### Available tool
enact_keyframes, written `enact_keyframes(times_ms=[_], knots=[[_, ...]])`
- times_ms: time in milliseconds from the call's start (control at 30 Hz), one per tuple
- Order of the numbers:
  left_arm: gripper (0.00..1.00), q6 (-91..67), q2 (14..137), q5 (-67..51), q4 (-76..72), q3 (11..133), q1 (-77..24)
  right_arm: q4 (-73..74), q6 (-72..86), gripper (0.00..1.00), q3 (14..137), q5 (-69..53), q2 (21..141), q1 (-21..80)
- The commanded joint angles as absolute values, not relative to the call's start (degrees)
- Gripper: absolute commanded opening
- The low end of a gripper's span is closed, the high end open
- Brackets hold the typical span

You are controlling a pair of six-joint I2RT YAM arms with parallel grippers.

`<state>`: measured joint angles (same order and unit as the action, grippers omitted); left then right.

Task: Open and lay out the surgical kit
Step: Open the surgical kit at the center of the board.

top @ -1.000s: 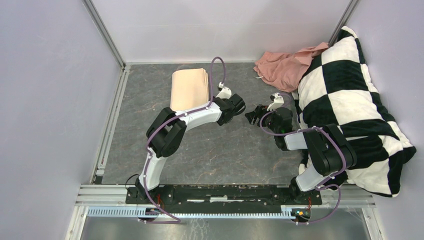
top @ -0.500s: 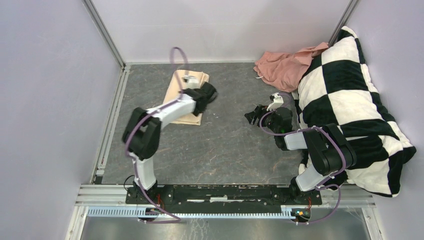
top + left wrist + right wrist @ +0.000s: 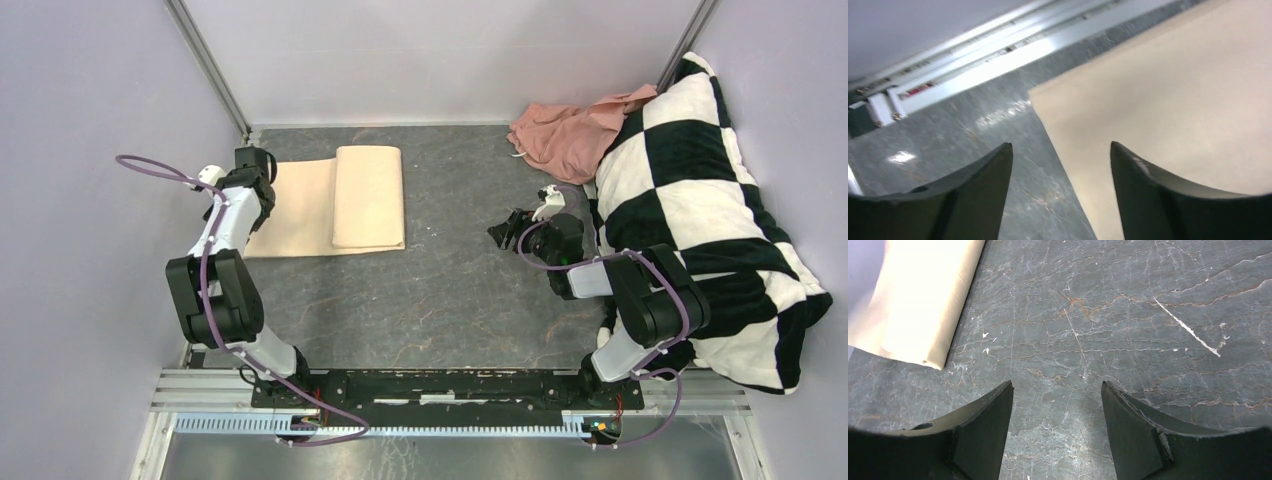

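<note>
Two grippers are in view, both with jaws spread wide and holding nothing. The left gripper (image 3: 252, 165) sits at the far left of the bench (image 3: 450, 290), over the left edge of the beige cloth wrap (image 3: 340, 200); it is not touching the cloth. The wrap lies far left, with one flat layer spread leftward and a folded bundle on its right half. The right gripper (image 3: 503, 230) hovers over the bench right of centre, well apart from the wrap. A pink cloth (image 3: 570, 125) and a checkered pillow (image 3: 700, 200) lie at the far right.
</note>
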<state>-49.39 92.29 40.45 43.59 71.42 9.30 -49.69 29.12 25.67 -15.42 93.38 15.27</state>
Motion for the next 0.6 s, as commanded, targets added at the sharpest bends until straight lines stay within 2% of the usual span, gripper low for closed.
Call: enact_keyframes(times_ms=[0,100,200,300,433,567], knots=[[0.83,-46.7,89.2,31.1,42.0,71.1,8.0,-53.2,28.8,0.71,27.4,-16.7,93.1,15.9],[0.99,-44.3,85.6,30.7,42.0,69.0,6.9,-52.9,28.7,0.71,28.0,-17.4,94.0,16.3],[1.0,-41.1,81.7,28.4,40.8,66.5,4.7,-53.0,29.3,0.71,28.4,-18.2,94.7,16.4],[1.0,-35.0,79.1,20.4,35.9,63.4,1.1,-53.7,29.9,0.71,28.4,-19.0,94.9,16.6],[1.0,-31.4,83.2,17.5,34.3,64.0,-8.5,-53.8,29.8,0.71,28.7,-19.1,95.0,17.2],[1.0,-34.5,88.2,16.8,30.6,64.6,-11.0,-53.5,29.6,0.71,29.1,-19.4,95.4,17.4]])
